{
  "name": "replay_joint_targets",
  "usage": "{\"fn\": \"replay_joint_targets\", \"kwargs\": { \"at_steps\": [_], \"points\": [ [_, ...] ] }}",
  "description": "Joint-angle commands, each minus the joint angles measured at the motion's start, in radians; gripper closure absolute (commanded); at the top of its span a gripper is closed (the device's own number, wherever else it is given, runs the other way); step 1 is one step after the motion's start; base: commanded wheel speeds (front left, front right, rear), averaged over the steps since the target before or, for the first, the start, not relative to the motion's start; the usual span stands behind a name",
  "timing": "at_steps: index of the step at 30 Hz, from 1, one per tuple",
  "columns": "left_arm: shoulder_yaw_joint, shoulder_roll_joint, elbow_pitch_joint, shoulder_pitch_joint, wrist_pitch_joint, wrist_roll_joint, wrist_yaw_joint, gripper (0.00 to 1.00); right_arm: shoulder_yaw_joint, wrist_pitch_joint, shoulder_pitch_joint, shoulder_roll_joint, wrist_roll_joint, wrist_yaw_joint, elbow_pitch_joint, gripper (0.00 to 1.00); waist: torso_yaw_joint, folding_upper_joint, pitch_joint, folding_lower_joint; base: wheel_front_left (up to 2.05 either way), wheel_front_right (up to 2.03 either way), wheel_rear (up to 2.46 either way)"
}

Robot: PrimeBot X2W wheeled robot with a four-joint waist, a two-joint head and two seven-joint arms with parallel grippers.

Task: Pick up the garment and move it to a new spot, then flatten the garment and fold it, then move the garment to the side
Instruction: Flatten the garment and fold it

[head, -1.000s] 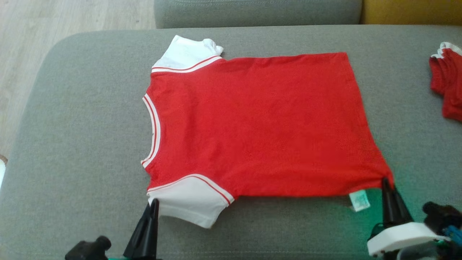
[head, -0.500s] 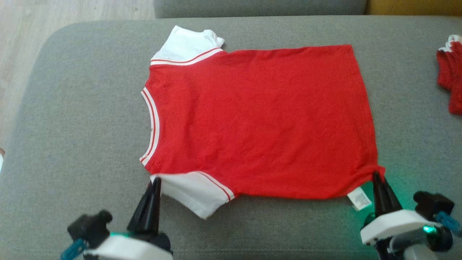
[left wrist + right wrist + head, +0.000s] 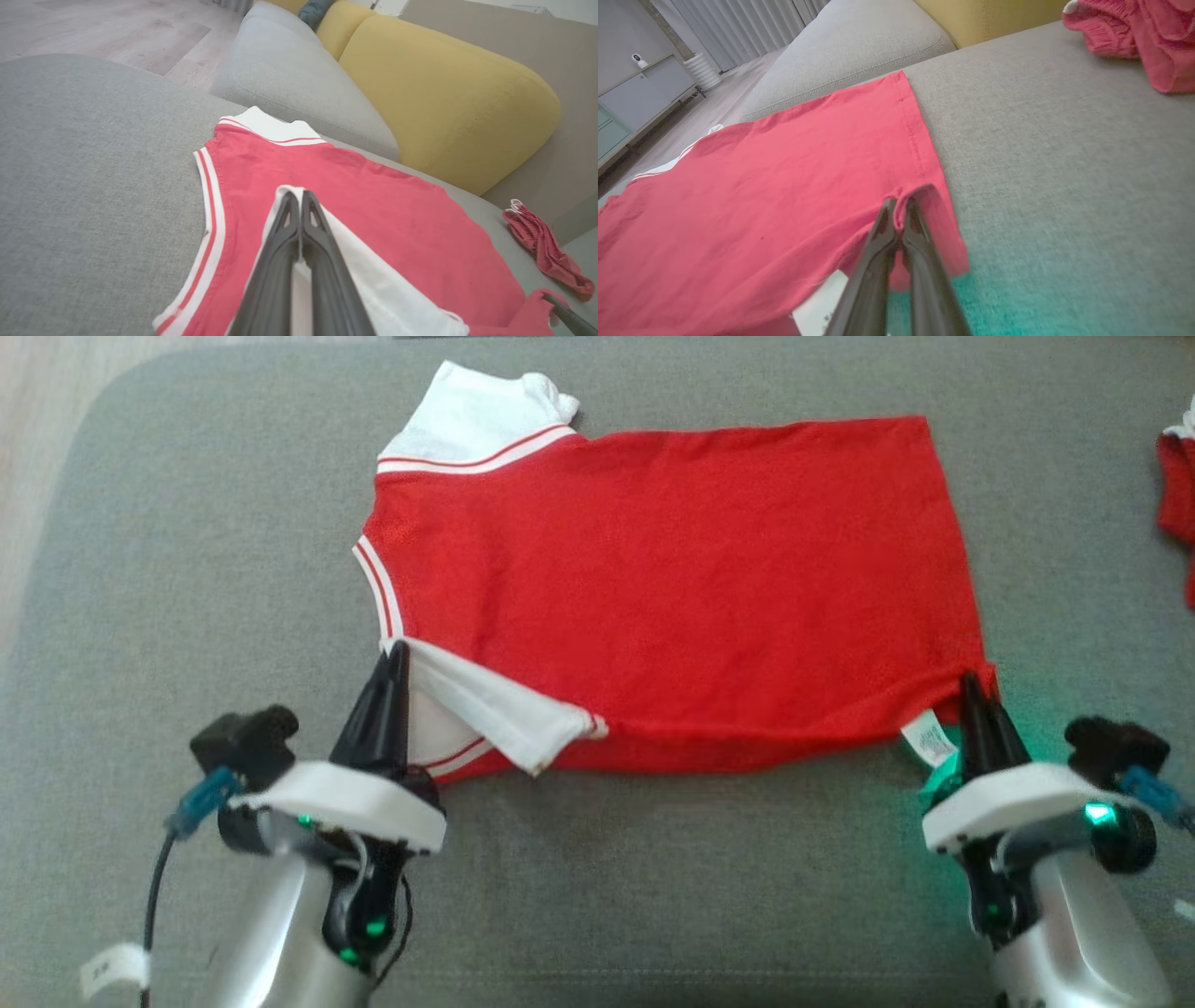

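Surface: rounded grey woven-fabric sofa cushion [image 3: 653, 896] | On it: red T-shirt with white sleeves [image 3: 672, 579], lying mid-cushion | Right edge: crumpled red cloth [image 3: 1178, 476], well apart

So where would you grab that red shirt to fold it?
Pinch the two near corners, the white sleeve and the hem corner beside the label, coming from the robot's side. The shirt lies flat and sideways, so that long edge should lift evenly.

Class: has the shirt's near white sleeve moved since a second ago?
Yes: the near sleeve has folded inward, toward the far sleeve, closing their gap.
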Motion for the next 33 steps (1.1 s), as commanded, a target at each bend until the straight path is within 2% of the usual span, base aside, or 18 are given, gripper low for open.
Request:
{"fn": "replay_joint_targets", "kwargs": {
  "at_steps": [1,8,9,11,12,13,14,15,16,24,33],
  "points": [
    [0.031,0.002,-0.002,-0.055,-0.015,0.008,-0.006,1.00,0.023,-0.017,-0.049,-0.006,-0.012,0.007,-0.008,1.00,0.000,0.0000,0.007,0.0000,0.00,0.00,0.00],
    [0.033,0.000,0.170,-0.180,-0.050,0.015,-0.020,1.00,0.003,-0.041,-0.161,-0.006,-0.047,0.007,0.127,1.00,0.002,0.0000,0.030,0.0000,0.00,0.00,0.00],
    [0.032,0.000,0.191,-0.197,-0.054,0.016,-0.022,1.00,0.005,-0.044,-0.176,-0.006,-0.049,0.007,0.144,0.91,0.001,0.0000,0.033,0.0000,0.00,0.00,0.00],
    [0.030,-0.001,0.234,-0.229,-0.059,0.022,-0.025,1.00,0.011,-0.056,-0.206,-0.006,-0.055,0.007,0.177,0.49,-0.001,0.0000,0.038,0.0000,0.00,0.00,0.00],
    [0.029,-0.001,0.252,-0.244,-0.061,0.025,-0.026,1.00,0.014,-0.066,-0.220,-0.006,-0.056,0.007,0.190,0.00,-0.002,0.0000,0.040,0.0000,0.00,0.00,0.00],
    [0.031,-0.002,0.267,-0.257,-0.063,0.026,-0.027,0.94,0.016,-0.075,-0.233,-0.006,-0.054,0.007,0.203,0.00,-0.003,0.0000,0.041,0.0000,0.00,0.00,0.00],
    [0.034,-0.002,0.278,-0.268,-0.064,0.029,-0.027,0.69,0.019,-0.085,-0.247,-0.006,-0.049,0.007,0.214,0.00,-0.004,0.0000,0.041,0.0000,0.00,0.00,0.00],
    [0.038,-0.003,0.287,-0.276,-0.065,0.032,-0.028,0.38,0.022,-0.096,-0.259,-0.006,-0.044,0.007,0.222,0.00,-0.006,0.0000,0.041,0.0000,0.00,0.00,0.00],
    [0.045,-0.003,0.288,-0.282,-0.066,0.034,-0.028,0.00,0.025,-0.106,-0.270,-0.006,-0.040,0.007,0.228,0.00,-0.007,0.0000,0.040,0.0000,0.00,0.00,0.00],
    [0.077,-0.006,0.223,-0.243,-0.067,0.048,-0.039,0.00,0.026,-0.147,-0.294,-0.006,-0.035,0.007,0.214,0.00,-0.002,0.0000,0.018,0.0000,0.00,0.00,0.00],
    [0.063,-0.002,0.135,-0.087,-0.063,0.032,-0.051,0.00,0.008,-0.154,-0.166,-0.006,-0.060,0.007,0.039,0.00,0.012,0.0000,-0.029,0.0000,0.00,0.00,0.00]
  ]
}}
